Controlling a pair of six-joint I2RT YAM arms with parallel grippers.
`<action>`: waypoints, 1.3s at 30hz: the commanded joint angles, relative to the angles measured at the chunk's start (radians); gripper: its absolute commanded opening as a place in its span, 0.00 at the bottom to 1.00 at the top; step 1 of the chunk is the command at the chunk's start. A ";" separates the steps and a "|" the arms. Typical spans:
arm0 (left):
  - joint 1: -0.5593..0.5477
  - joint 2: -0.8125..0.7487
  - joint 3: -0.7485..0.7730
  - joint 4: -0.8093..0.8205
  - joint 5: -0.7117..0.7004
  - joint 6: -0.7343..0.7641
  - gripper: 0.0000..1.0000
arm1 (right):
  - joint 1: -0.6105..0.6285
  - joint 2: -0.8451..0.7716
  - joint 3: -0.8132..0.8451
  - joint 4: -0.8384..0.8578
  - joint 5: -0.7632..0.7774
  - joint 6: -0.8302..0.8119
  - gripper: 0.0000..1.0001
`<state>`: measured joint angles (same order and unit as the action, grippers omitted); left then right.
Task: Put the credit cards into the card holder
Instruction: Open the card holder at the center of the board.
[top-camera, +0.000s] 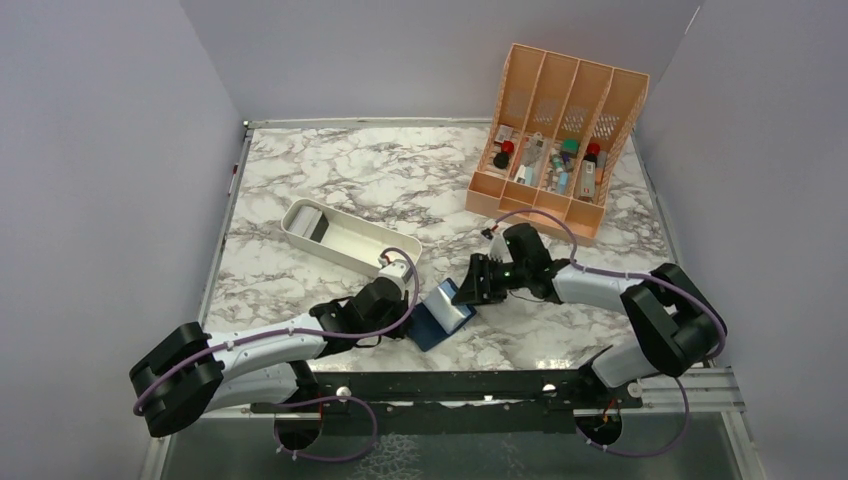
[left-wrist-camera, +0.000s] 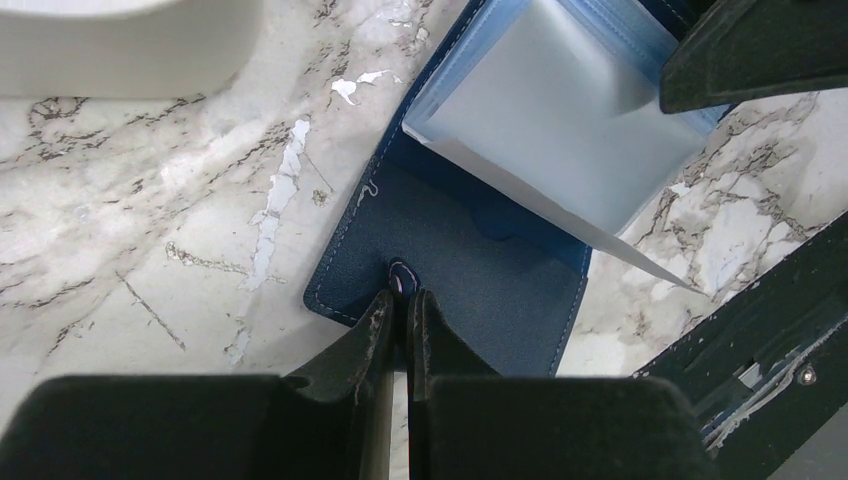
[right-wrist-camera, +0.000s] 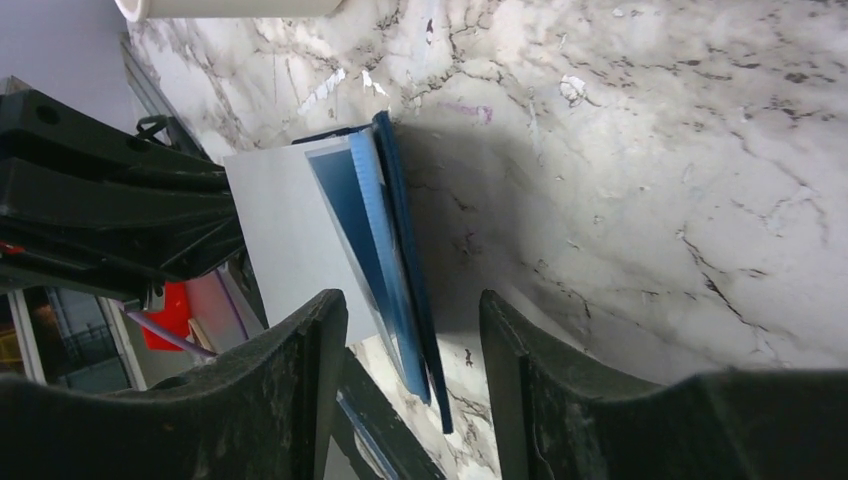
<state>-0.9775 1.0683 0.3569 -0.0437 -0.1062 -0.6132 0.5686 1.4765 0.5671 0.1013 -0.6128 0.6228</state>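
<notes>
The navy card holder (top-camera: 440, 322) lies open on the marble between my two grippers. My left gripper (top-camera: 412, 310) is shut on its snap tab (left-wrist-camera: 402, 277) at the near edge of the flat flap (left-wrist-camera: 480, 260). The other flap with its pale inner pockets (left-wrist-camera: 550, 110) stands raised. My right gripper (top-camera: 470, 290) is open, its jaws either side of that raised flap's edge (right-wrist-camera: 395, 220), apart from it. A pale flat sheet (right-wrist-camera: 280, 230) lies against the pockets; I cannot tell whether it is a card or a pocket leaf. No tan or gold card is in view.
A white oblong tray (top-camera: 335, 235) stands just behind my left gripper, with something dark at its far end. An orange slotted organizer (top-camera: 560, 140) with small bottles stands at the back right. The black base rail (top-camera: 450, 385) runs along the near edge.
</notes>
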 joint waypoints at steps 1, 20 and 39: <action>-0.004 0.004 0.012 0.049 -0.020 0.005 0.09 | 0.016 0.025 -0.019 0.063 -0.048 0.018 0.53; -0.005 0.173 0.246 0.002 0.015 -0.026 0.35 | 0.019 -0.388 -0.090 -0.298 0.289 0.084 0.19; -0.004 0.184 0.187 -0.042 -0.072 -0.043 0.25 | 0.020 -0.303 -0.079 -0.094 0.141 0.068 0.46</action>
<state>-0.9775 1.2755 0.5854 -0.0856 -0.1398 -0.6357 0.5835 1.1442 0.4702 -0.0887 -0.4042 0.6983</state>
